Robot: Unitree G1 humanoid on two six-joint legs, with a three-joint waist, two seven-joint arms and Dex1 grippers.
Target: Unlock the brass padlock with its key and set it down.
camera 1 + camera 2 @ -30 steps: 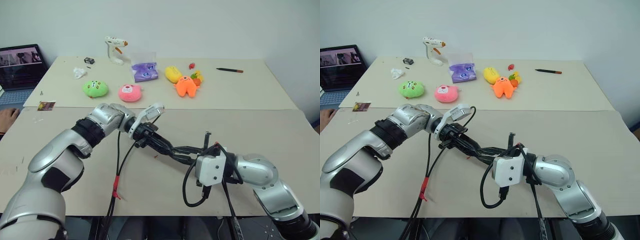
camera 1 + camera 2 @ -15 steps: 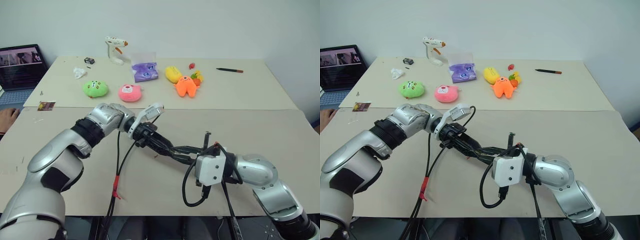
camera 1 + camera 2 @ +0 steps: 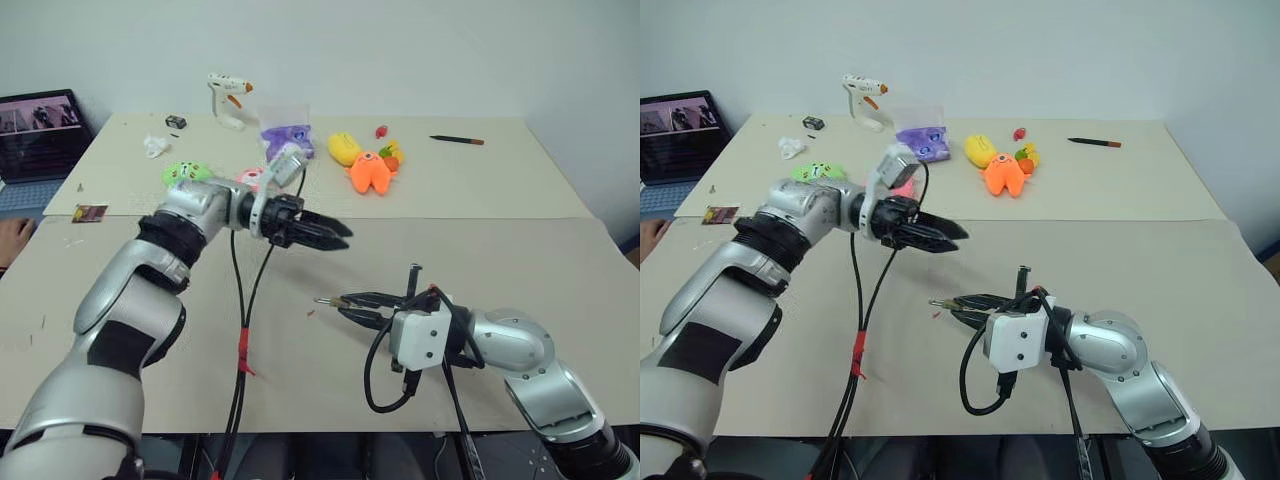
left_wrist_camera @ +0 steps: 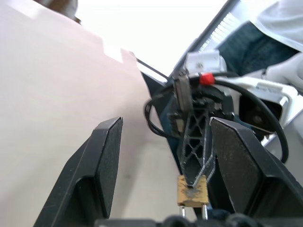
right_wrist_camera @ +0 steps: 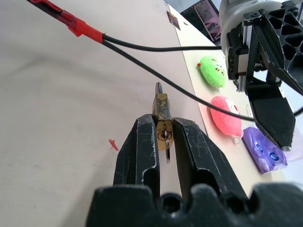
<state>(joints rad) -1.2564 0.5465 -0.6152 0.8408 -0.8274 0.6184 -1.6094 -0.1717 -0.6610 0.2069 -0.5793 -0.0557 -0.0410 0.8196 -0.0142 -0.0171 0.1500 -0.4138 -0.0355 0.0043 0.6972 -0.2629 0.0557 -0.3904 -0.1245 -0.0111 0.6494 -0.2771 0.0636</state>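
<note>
Low and right of centre in the head view: right gripper [image 3: 345,303] clamped tight on the brass padlock [image 5: 164,116], key [image 5: 167,144] hanging from its keyhole, tip cut off behind the fingers. Above it, left of centre: left gripper [image 3: 335,236] spread wide, gripping nothing. Shackle hard to make out. Near the top: plush toys [image 3: 372,170] scattered on the table [image 3: 520,200].

No legible txt, labels or nos. anywhere; white sticker [image 4: 203,60] on right arm too blurred.
</note>
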